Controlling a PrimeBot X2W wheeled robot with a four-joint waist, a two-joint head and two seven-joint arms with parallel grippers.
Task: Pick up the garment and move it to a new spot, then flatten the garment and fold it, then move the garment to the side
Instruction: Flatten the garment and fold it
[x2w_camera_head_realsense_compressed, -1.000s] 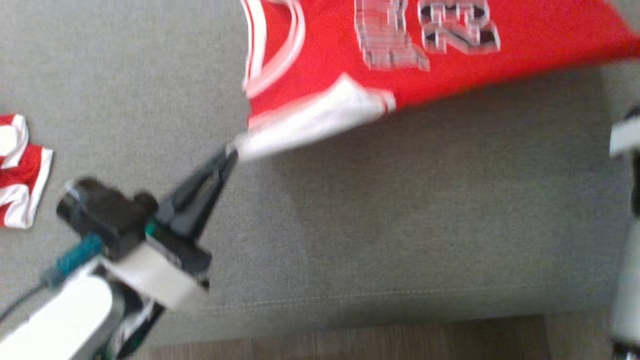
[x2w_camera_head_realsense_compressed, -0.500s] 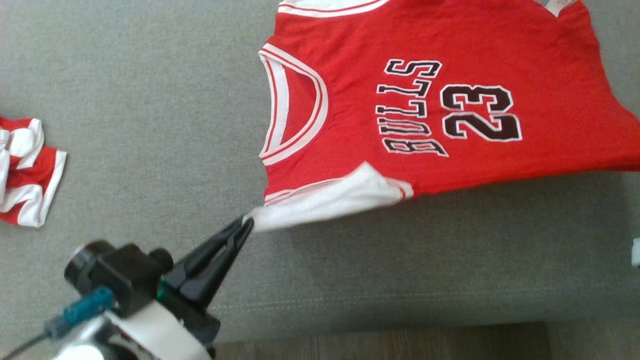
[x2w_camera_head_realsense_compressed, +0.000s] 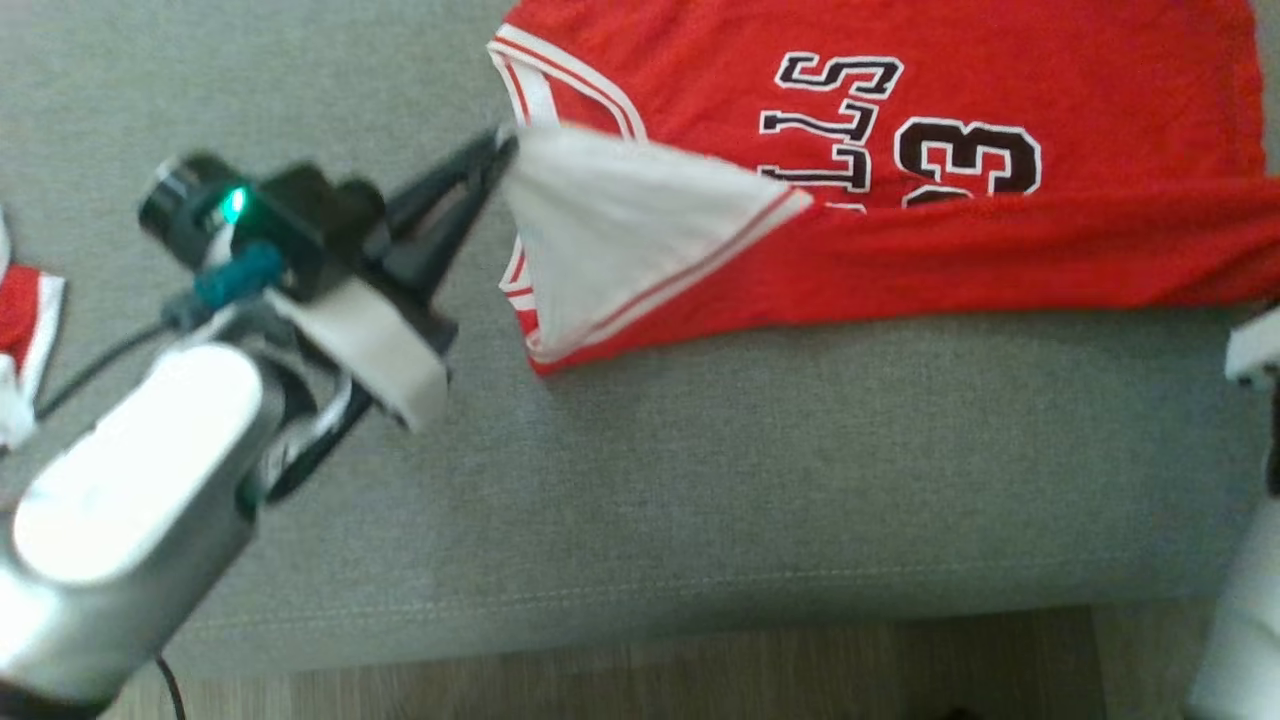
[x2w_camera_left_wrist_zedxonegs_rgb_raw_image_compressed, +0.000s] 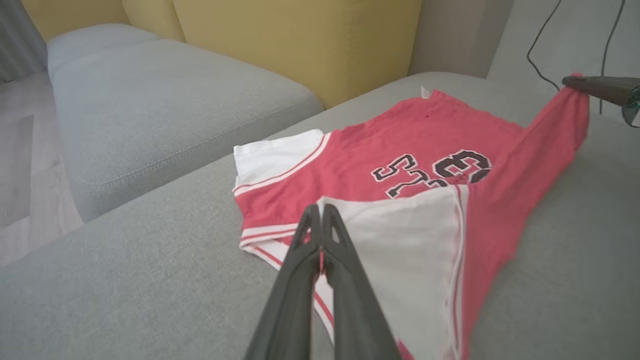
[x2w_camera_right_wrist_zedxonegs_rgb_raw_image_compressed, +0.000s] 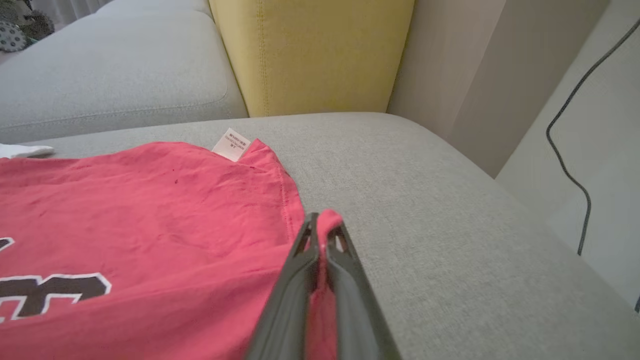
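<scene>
Left pincer (x2w_camera_head_realsense_compressed: 503, 148) is clenched on the white shoulder corner (x2w_camera_head_realsense_compressed: 620, 210) of the red shirt (x2w_camera_head_realsense_compressed: 1000, 250). It holds that corner up off the seat and over the shirt's neckline, well away from the lettering. Right pincer (x2w_camera_right_wrist_zedxonegs_rgb_raw_image_compressed: 320, 222) is clamped on the red hem corner at the other end. Between the two, the near edge hangs as one long raised fold. The rest of the shirt lies flat on the grey sofa seat (x2w_camera_head_realsense_compressed: 700, 470), beyond both pincers.

This looks like the fold itself. To do it well, carry both corners across level and at the same pace. Hold the edge taut, and lay it down parallel to the far edge before letting go.

The left arm comes in low from the left, forearm slanting upward, fingers aimed at the neckline.
</scene>
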